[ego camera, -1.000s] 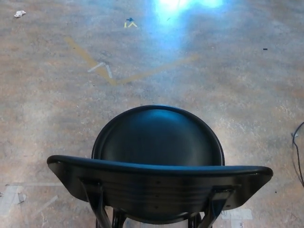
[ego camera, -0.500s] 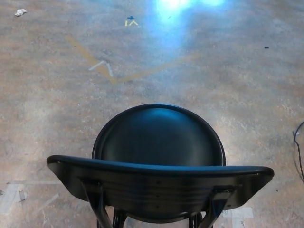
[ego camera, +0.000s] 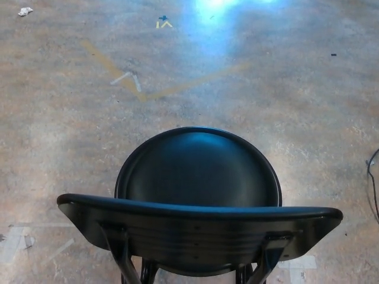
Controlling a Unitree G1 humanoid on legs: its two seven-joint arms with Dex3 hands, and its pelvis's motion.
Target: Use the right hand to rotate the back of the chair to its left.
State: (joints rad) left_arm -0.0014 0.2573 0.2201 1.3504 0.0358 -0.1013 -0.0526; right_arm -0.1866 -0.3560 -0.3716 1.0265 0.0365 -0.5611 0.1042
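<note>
chair not yet touched; only the camera has shifted

head view: a black chair [ego camera: 198, 201] is seen from behind and above, standing in the lower middle of the picture. its curved backrest [ego camera: 200, 228] runs across the bottom, nearest the robot, and the round seat [ego camera: 198, 168] lies just beyond it. the chair stands on a worn concrete floor [ego camera: 284, 100], on which faded yellow tape lines [ego camera: 160, 92] are laid well beyond the seat. a dark cable [ego camera: 373, 183] is seen at the right edge, and a scrap of white debris [ego camera: 25, 11] at the far upper left.

compared with the earlier pictures, everything on the floor is set slightly higher in the picture and the seat with it, so a small camera move is read, not a move of the chair. the backrest is still squared to the robot, so the rotation is judged not yet begun.

neither hand is in view, so how far the fingers are spread, or whether anything is held, cannot be told. the right hand is probably still below the picture.
</note>
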